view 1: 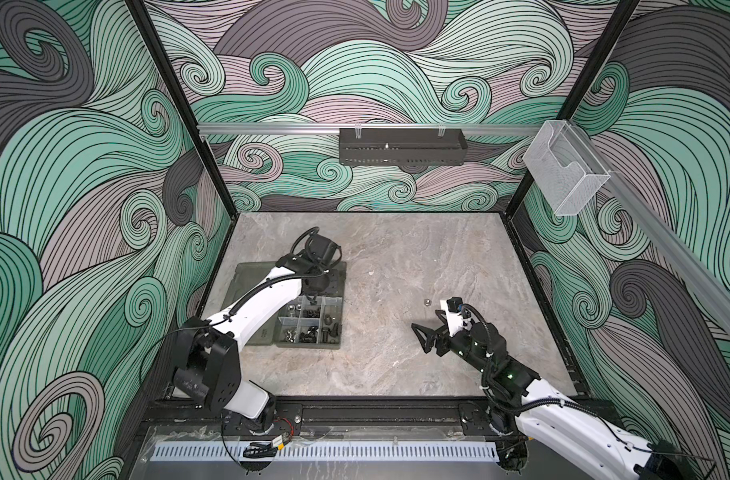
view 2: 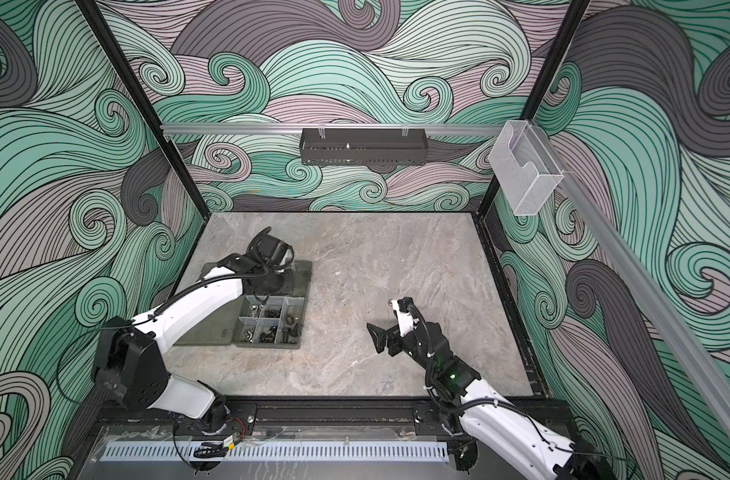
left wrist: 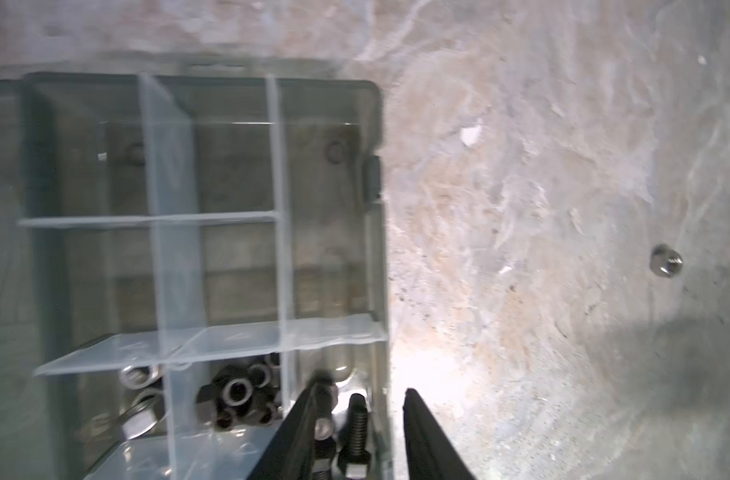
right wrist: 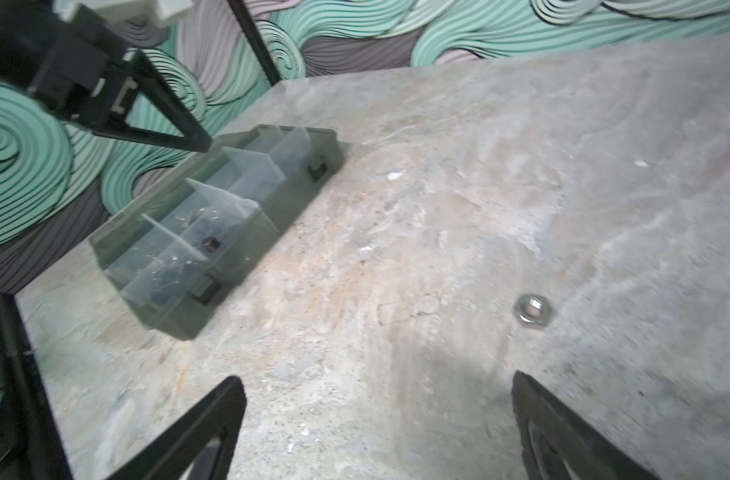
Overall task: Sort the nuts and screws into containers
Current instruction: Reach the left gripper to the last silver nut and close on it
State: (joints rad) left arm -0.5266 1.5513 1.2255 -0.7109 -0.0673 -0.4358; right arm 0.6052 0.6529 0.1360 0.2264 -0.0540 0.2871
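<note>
At nine o'clock on the grey marbled tabletop lies the flat translucent grey-green plastic organizer box. Its clear-walled compartments hold black and silver hex nuts and short black hex-head screws. The left gripper hangs over its three o'clock side, jaws parted, clamping nothing. One shiny silver hex nut lies loose at twelve o'clock from the right gripper, whose jaws gape empty.

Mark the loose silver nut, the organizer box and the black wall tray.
silver nut [right wrist: 532, 311]: right wrist view, on its middle.
organizer box [right wrist: 282, 210]: right wrist view, on its long side wall.
black wall tray [view 1: 400, 157]: in a top view, on its front wall.
</note>
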